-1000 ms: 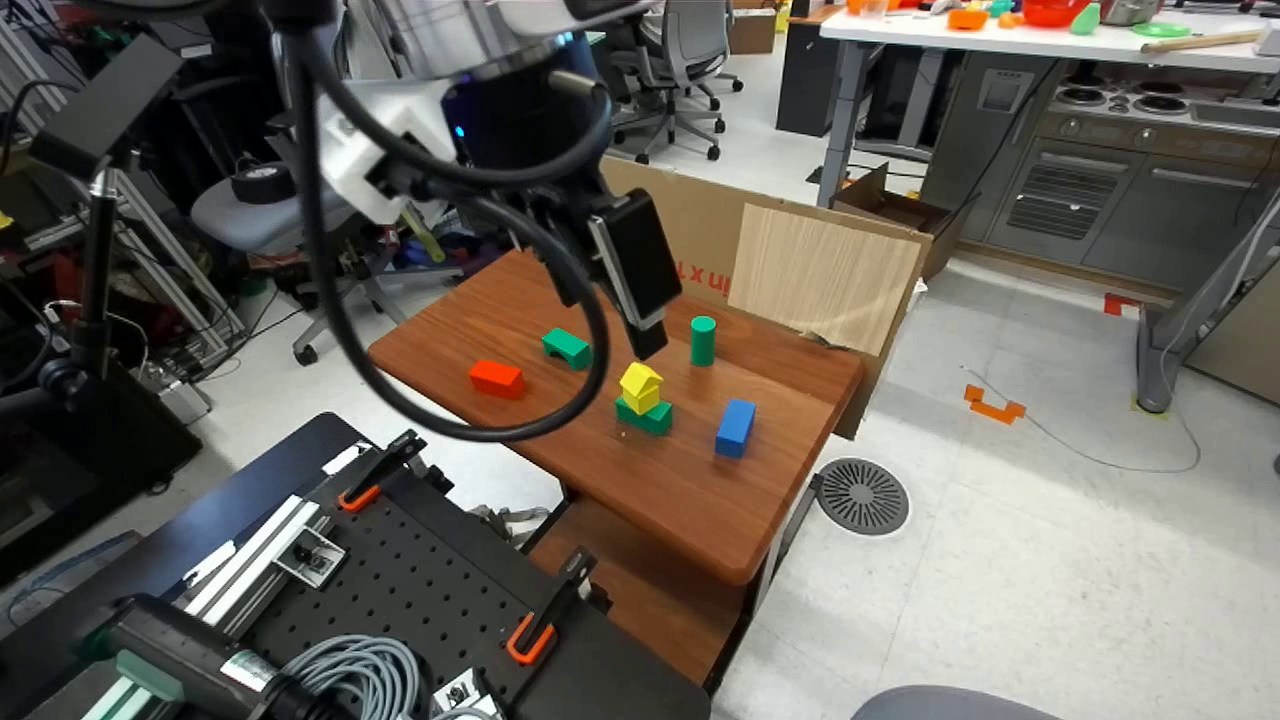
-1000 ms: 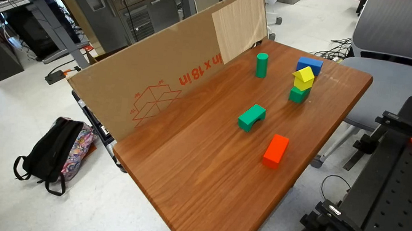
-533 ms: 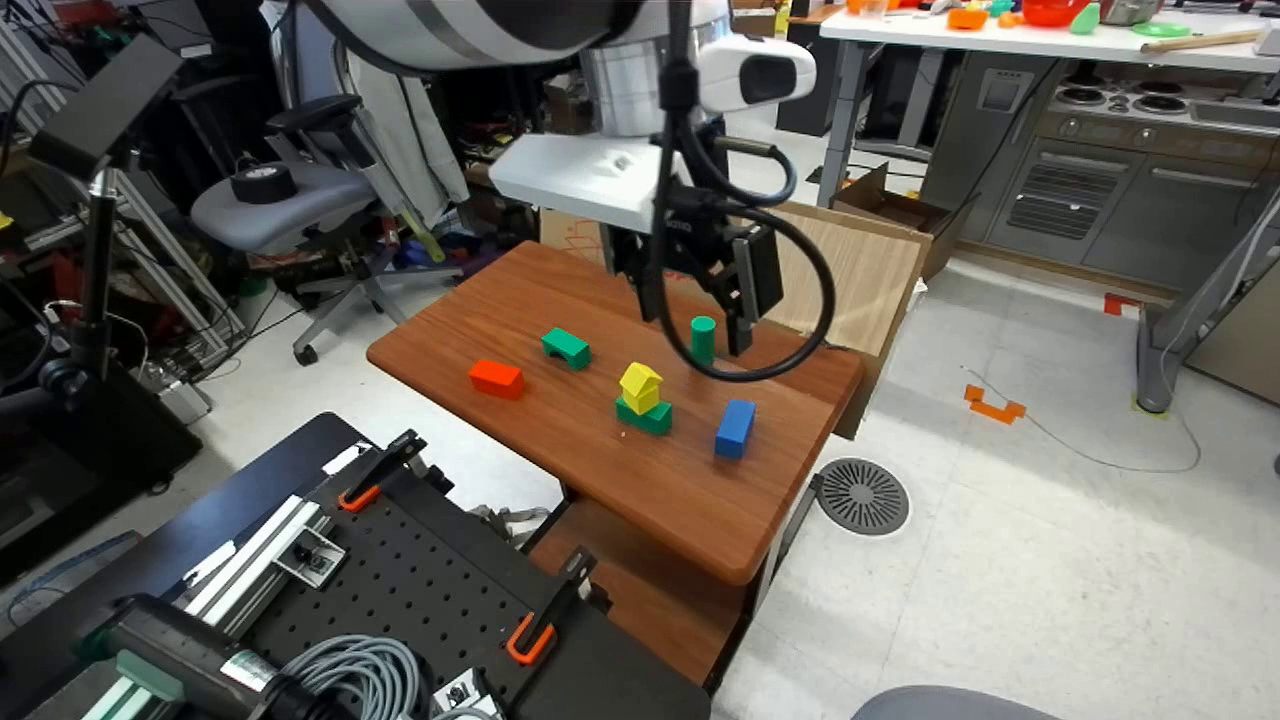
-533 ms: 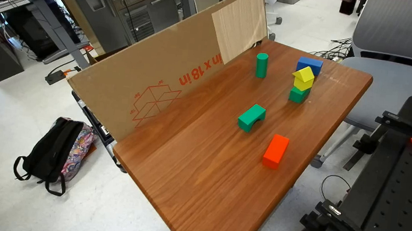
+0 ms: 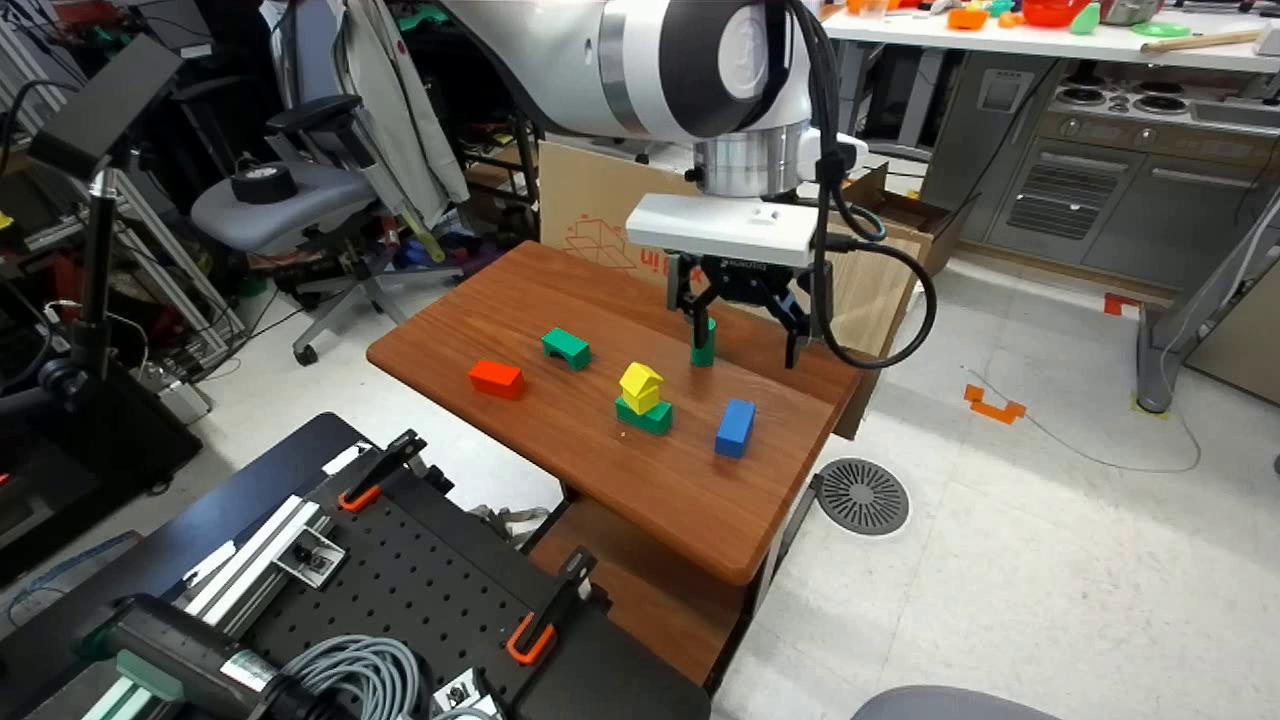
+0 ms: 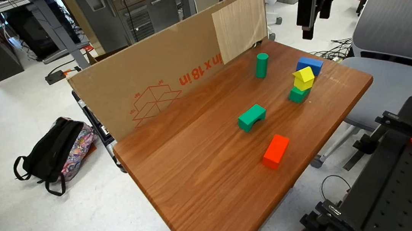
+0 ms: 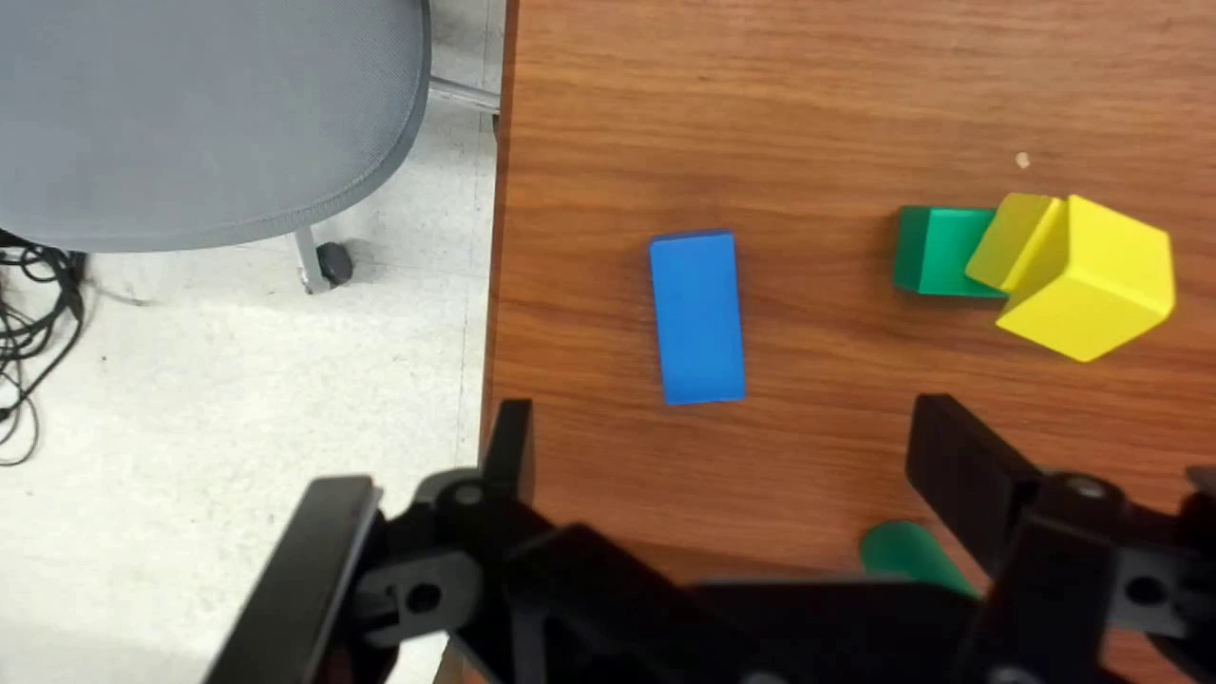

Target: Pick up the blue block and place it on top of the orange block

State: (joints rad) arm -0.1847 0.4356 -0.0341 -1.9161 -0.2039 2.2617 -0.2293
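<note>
The blue block [image 5: 735, 429] lies flat on the brown table near its end, also in an exterior view [image 6: 312, 64] and the wrist view [image 7: 698, 318]. The orange block [image 5: 497, 380] lies flat near the opposite end, also in an exterior view [image 6: 275, 152]; it is out of the wrist view. My gripper [image 5: 746, 352] is open and empty, pointing down above the table. In the wrist view the blue block is ahead of the open fingers [image 7: 722, 418], and its near end lies between their lines. In an exterior view the gripper [image 6: 311, 27] shows partly at the top edge.
A yellow stack [image 5: 640, 388] on a green block [image 5: 645, 418] stands beside the blue block. A green cylinder [image 6: 261, 65] stands upright under the gripper's side. A green arch [image 6: 251, 117] lies near the orange block. A cardboard wall [image 6: 166, 57] lines the table's long edge.
The arm has swung across the table toward the blue block's end and turned so the gripper points down. The blocks have not moved.
</note>
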